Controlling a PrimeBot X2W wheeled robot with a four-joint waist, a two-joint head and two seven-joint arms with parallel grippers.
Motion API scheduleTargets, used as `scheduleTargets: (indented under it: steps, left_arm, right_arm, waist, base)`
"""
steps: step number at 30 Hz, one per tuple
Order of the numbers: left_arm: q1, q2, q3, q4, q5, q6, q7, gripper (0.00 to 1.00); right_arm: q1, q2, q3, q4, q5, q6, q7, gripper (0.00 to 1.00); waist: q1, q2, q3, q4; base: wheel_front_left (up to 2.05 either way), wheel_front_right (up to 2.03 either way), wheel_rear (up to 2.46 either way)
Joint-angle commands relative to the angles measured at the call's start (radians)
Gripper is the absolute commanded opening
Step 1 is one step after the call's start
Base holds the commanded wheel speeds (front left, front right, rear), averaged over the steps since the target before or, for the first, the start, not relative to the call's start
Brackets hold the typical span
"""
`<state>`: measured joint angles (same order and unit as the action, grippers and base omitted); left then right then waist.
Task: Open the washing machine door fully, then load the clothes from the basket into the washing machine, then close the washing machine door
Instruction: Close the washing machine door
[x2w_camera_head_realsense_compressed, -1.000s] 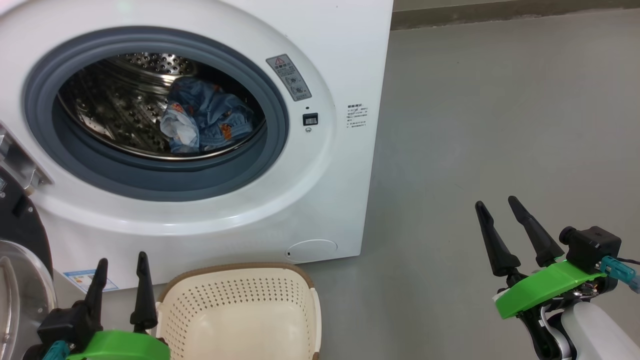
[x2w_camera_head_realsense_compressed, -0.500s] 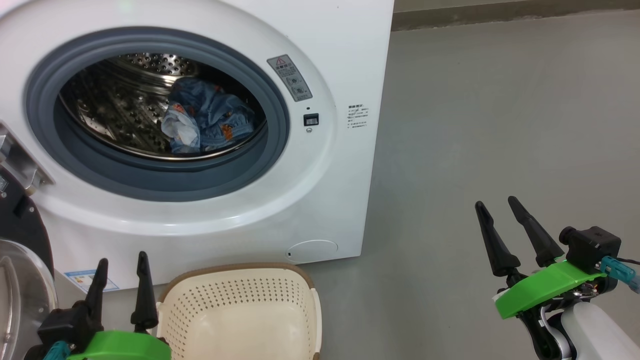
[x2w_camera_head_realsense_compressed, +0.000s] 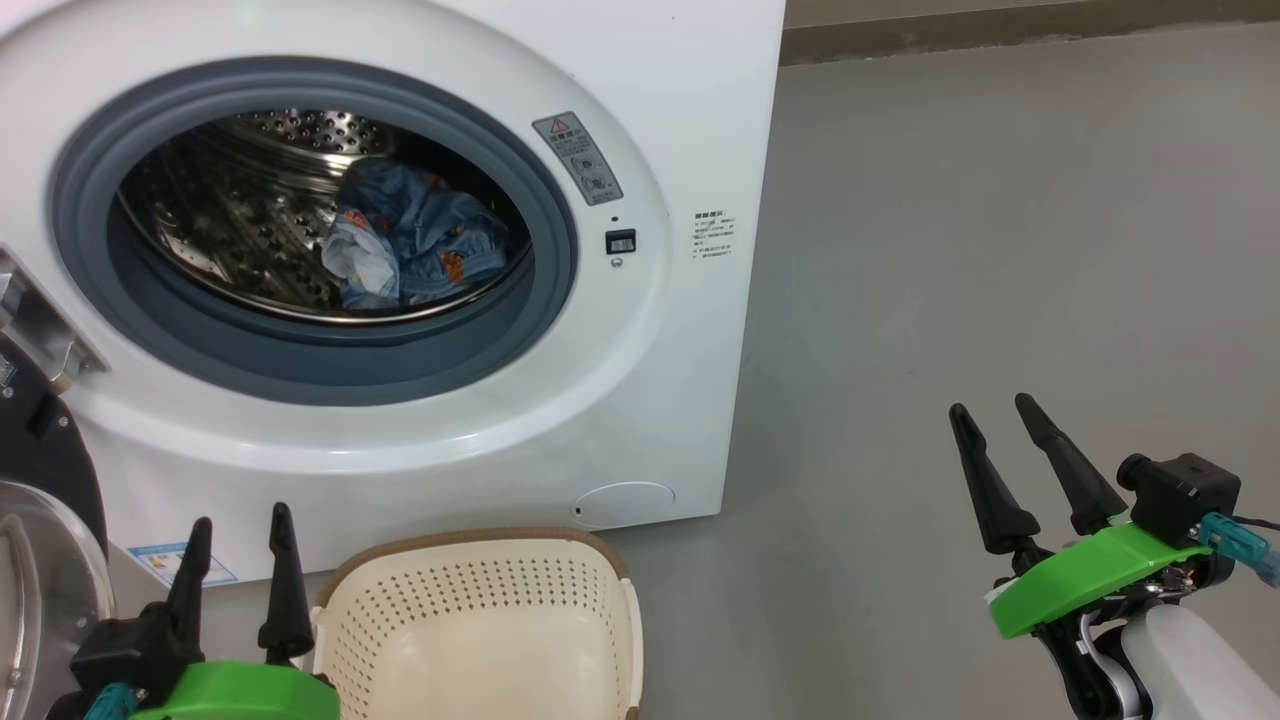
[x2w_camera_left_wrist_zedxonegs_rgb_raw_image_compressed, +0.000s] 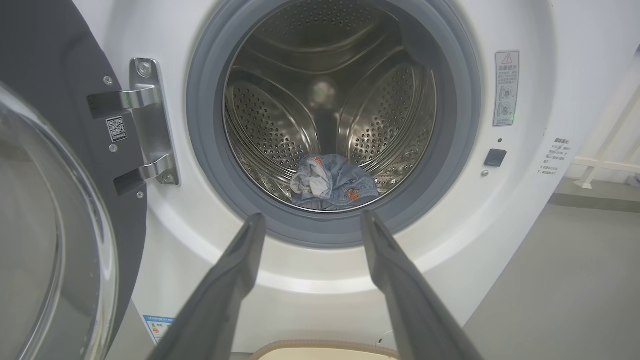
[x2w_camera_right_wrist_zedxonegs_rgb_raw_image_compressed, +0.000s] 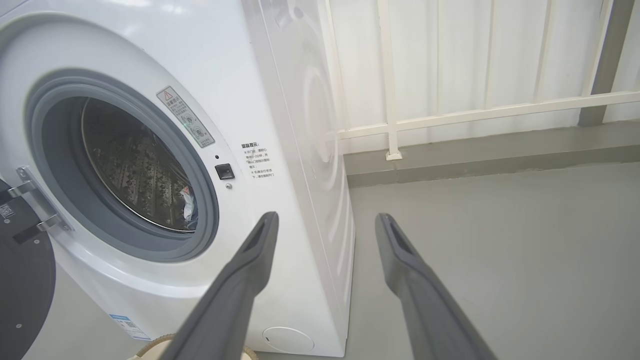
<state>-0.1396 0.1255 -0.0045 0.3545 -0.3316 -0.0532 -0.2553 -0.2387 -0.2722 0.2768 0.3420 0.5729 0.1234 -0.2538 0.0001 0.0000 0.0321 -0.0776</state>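
Observation:
The white washing machine (x2w_camera_head_realsense_compressed: 690, 120) stands with its door (x2w_camera_head_realsense_compressed: 40, 560) swung wide open at the far left, glass bowl facing out. Inside the steel drum lie the clothes (x2w_camera_head_realsense_compressed: 415, 245), a light blue bundle with orange prints and a pale patch, also seen as clothes (x2w_camera_left_wrist_zedxonegs_rgb_raw_image_compressed: 332, 182) in the left wrist view. The cream basket (x2w_camera_head_realsense_compressed: 480, 625) sits on the floor below the opening, its inside bare as far as it shows. My left gripper (x2w_camera_head_realsense_compressed: 238, 520) is open beside the basket's left rim. My right gripper (x2w_camera_head_realsense_compressed: 990, 405) is open over the floor to the right.
Grey floor (x2w_camera_head_realsense_compressed: 1000, 200) stretches right of the machine. The door's hinge bracket (x2w_camera_left_wrist_zedxonegs_rgb_raw_image_compressed: 150, 120) sits left of the grey gasket (x2w_camera_left_wrist_zedxonegs_rgb_raw_image_compressed: 200, 125). A white railing (x2w_camera_right_wrist_zedxonegs_rgb_raw_image_compressed: 450, 112) and a low kerb stand behind the machine's right side.
The whole head view shifted down very slightly, a small camera move. Grippers, clothes, basket and door stay where they were.

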Motion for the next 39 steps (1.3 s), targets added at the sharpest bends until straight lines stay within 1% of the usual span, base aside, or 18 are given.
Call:
scheduleTargets:
  steps: [1,9,14,19,30,39]
  left_arm:
    - [-0.024,0.015,0.037,-0.023,0.01,-0.004,-0.006,1.0]
    - [-0.022,0.009,0.043,-0.023,0.01,-0.006,-0.006,1.0]
    - [-0.022,0.006,0.046,-0.022,0.009,-0.007,-0.006,1.0]
    - [-0.019,0.005,0.047,-0.022,0.012,-0.007,-0.006,1.0]
    - [-0.013,0.002,0.044,-0.024,0.011,-0.015,-0.006,1.0]
    - [-0.01,0.0,0.043,-0.021,0.01,-0.015,-0.006,1.0]
  right_arm:
    - [-0.016,-0.014,0.015,-0.019,0.01,0.007,-0.008,1.0]
    - [-0.017,-0.015,0.016,-0.017,0.012,0.007,-0.008,1.0]
    - [-0.017,-0.014,0.017,-0.015,0.015,0.007,-0.008,1.0]
    - [-0.017,-0.014,0.02,-0.012,0.015,0.007,-0.008,1.0]
    - [-0.015,-0.014,0.027,-0.01,0.016,0.007,-0.008,1.0]
    - [-0.014,-0.015,0.033,-0.008,0.018,0.007,-0.008,1.0]
  waist:
    - [-0.0001,0.0,0.0,0.0]
    - [-0.0001,0.0,-0.004,0.001]
    - [-0.0001,0.0,-0.006,0.001]
    - [-0.0001,0.0,-0.011,-0.001]
    - [-0.0001,0.0,-0.018,-0.001]
    - [-0.0001,0.0,-0.024,-0.004]
  base:
    - [0.0,0.0,0.0]
    - [-0.06,0.06,0.0]
    - [-0.67,0.67,0.0]
    - [-1.24,1.24,0.0]
    - [-1.82,1.82,0.0]
    - [-0.72,0.72,0.0]
